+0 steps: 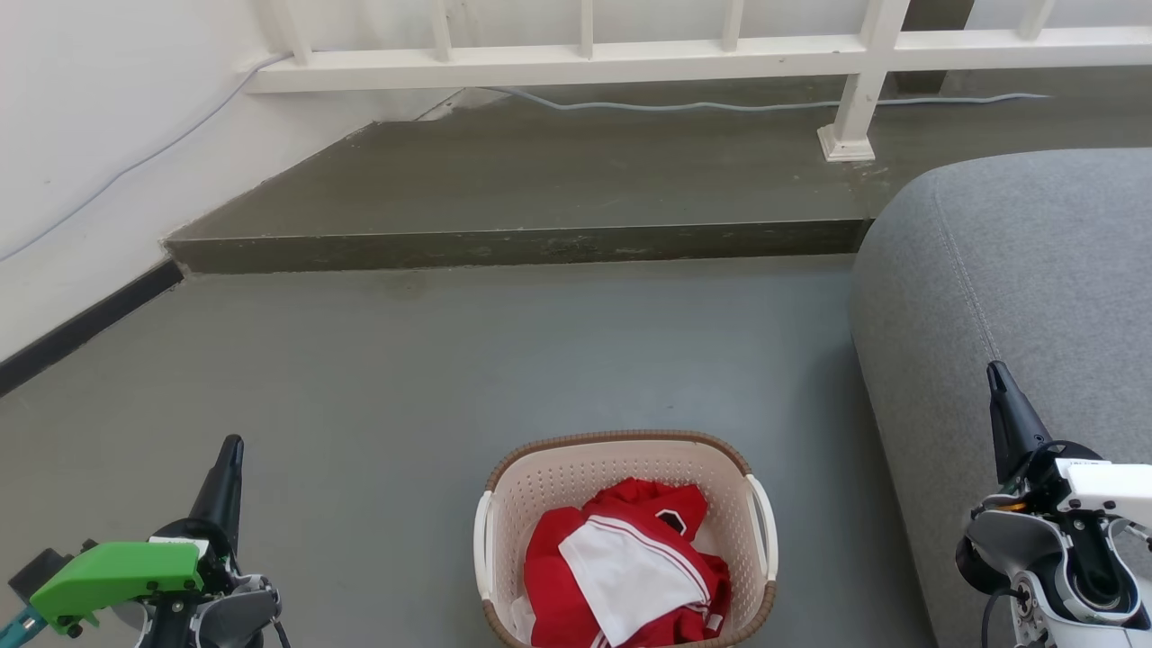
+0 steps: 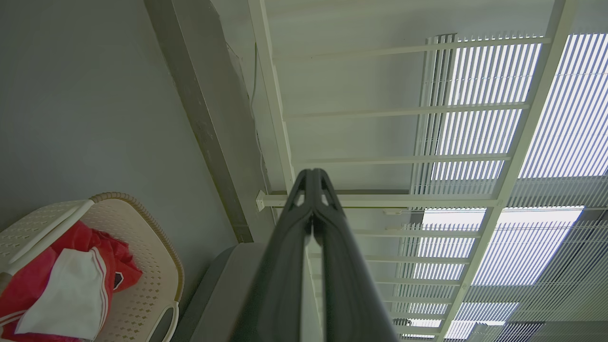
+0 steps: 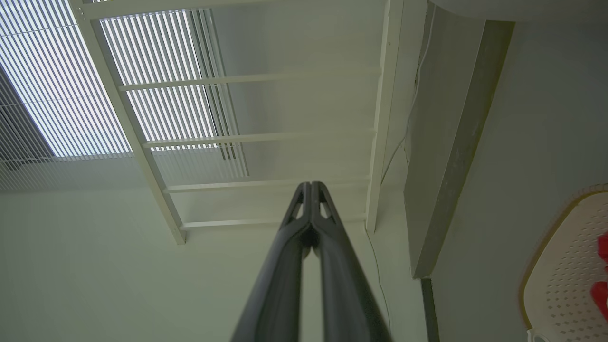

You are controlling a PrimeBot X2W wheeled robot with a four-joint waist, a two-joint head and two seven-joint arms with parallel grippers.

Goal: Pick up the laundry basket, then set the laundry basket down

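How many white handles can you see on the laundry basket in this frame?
2. The left handle is on the laundry basket's left wall; the right handle is on the wall nearer the grey sofa. The clothes hide neither.

The basket (image 1: 585,477) runs off the head view's bottom edge, its floor hidden under red and white clothes (image 1: 630,567). The sofa (image 1: 1008,297) is cut by the right edge. Both wrist views crop the basket too.
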